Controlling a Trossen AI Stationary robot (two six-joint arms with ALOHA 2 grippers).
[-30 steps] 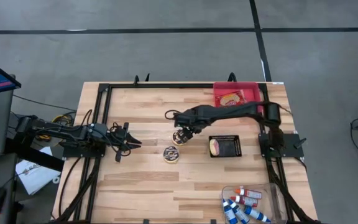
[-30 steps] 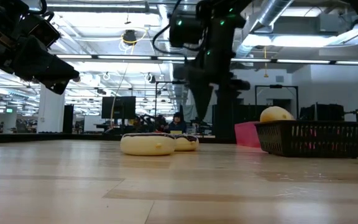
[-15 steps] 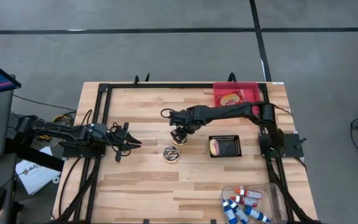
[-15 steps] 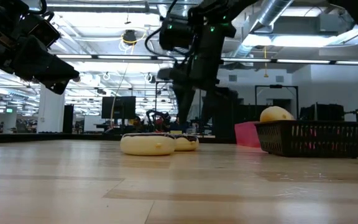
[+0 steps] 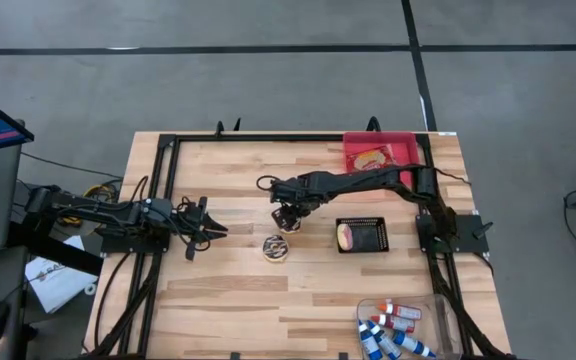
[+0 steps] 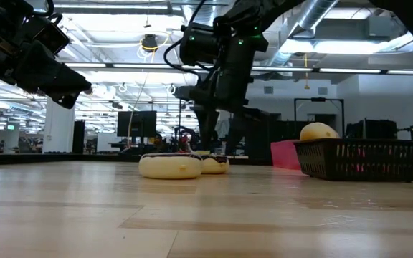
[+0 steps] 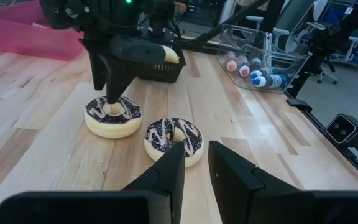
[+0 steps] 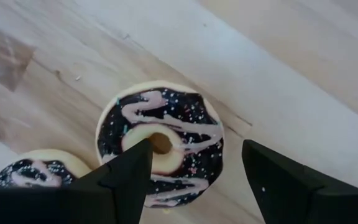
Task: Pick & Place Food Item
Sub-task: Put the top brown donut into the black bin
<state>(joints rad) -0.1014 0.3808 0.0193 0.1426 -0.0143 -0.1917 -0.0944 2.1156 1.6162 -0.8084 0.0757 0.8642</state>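
Two chocolate-iced doughnuts lie flat on the wooden table. The far doughnut (image 5: 288, 223) (image 8: 160, 143) lies under my right gripper (image 5: 285, 214) (image 8: 194, 149). That gripper points steeply down and is open. One fingertip (image 8: 135, 158) is over the doughnut's hole and the other (image 8: 263, 168) stands outside its rim. The near doughnut (image 5: 275, 248) (image 7: 174, 138) lies free beside it. My left gripper (image 5: 208, 228) (image 7: 196, 165) waits at the table's left, raised and roughly level, with only a narrow gap between its fingers and nothing in it. My right gripper comes at the far doughnut from above, its fingers astride one side of the ring (image 7: 112, 117), which lies flat on the table. I cannot tell whether a fingertip touches the icing.
A black basket (image 5: 368, 236) holding a pale food item stands right of the doughnuts. A pink bin (image 5: 353, 150) with a food item sits at the far right. A clear tub of bottles (image 5: 396, 328) lies at the near right. Bare wood lies near and left of the doughnuts.
My right gripper has come down over the far doughnut, shifting a little toward the table's left and tipping steeper. Its fingers stay open. Both doughnuts lie where they were.
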